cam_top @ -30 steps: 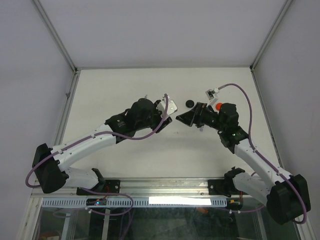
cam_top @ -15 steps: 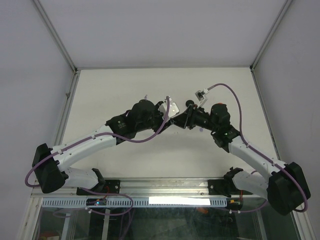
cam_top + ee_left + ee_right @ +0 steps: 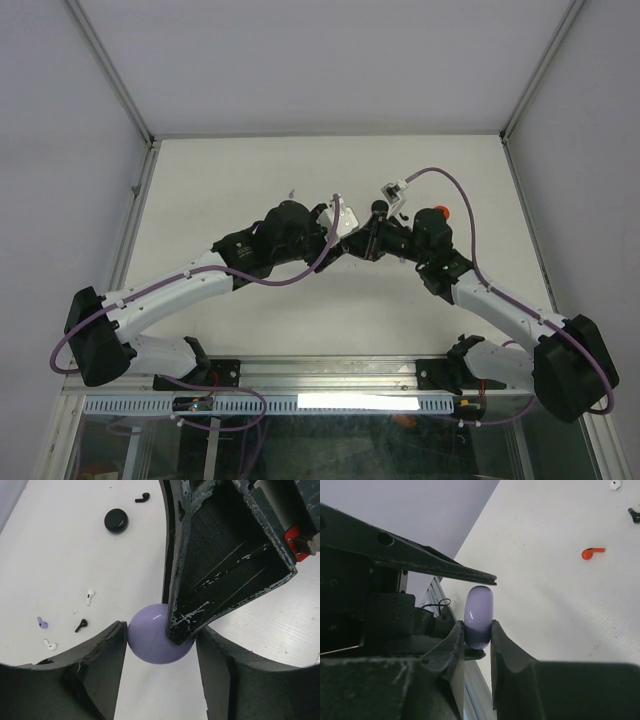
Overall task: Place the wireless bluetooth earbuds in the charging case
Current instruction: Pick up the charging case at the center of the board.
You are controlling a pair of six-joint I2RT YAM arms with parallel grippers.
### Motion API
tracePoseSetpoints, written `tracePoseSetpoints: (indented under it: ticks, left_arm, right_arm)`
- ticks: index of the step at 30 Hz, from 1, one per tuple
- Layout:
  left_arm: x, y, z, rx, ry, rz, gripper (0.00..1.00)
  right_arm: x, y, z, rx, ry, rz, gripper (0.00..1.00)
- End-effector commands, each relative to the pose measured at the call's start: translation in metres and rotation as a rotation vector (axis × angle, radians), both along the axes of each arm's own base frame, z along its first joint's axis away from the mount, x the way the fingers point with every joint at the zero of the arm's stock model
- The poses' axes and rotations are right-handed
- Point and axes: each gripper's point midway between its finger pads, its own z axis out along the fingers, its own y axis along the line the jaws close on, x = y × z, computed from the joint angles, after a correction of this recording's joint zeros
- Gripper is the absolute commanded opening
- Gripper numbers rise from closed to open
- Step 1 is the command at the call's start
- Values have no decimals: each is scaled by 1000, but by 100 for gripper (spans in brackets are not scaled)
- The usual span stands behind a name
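Note:
The charging case (image 3: 152, 642) is a round lavender shell, and it hangs above the table between both grippers. My left gripper (image 3: 160, 632) flanks its rim, the left finger (image 3: 102, 652) touching it. My right gripper (image 3: 478, 630) is shut on its flat faces (image 3: 479, 607) and reaches in from the top of the left wrist view. In the top view the two grippers meet at mid-table (image 3: 352, 243) and hide the case. Loose earbuds lie on the table: black (image 3: 142, 498), white (image 3: 90, 596), lavender (image 3: 42, 623), black (image 3: 81, 625), white (image 3: 49, 644) and red (image 3: 592, 553).
A round black case (image 3: 380, 208) lies just behind the grippers, also seen in the left wrist view (image 3: 116, 520). A red round case (image 3: 441, 212) sits by the right wrist. The enclosure walls and metal frame (image 3: 150, 140) border the white table.
My right arm has swung left to meet the left gripper, and its jaws have closed onto the lavender case. The left arm has barely moved.

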Motion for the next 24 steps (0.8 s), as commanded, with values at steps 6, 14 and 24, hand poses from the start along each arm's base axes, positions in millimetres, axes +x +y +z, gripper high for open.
tracePoseSetpoints:
  ticks: [6, 14, 24]
  left_arm:
    - [-12, -3, 50, -212, 10, 32, 75]
    - [-18, 10, 54, -403, 211, -3, 76]
    - [-25, 24, 62, -581, 413, -108, 70]
  right_arm:
    - [-8, -6, 28, -61, -224, 80, 0]
    - [-18, -18, 37, -48, -289, 162, 0]
    - [-33, -15, 51, 28, -353, 266, 0]
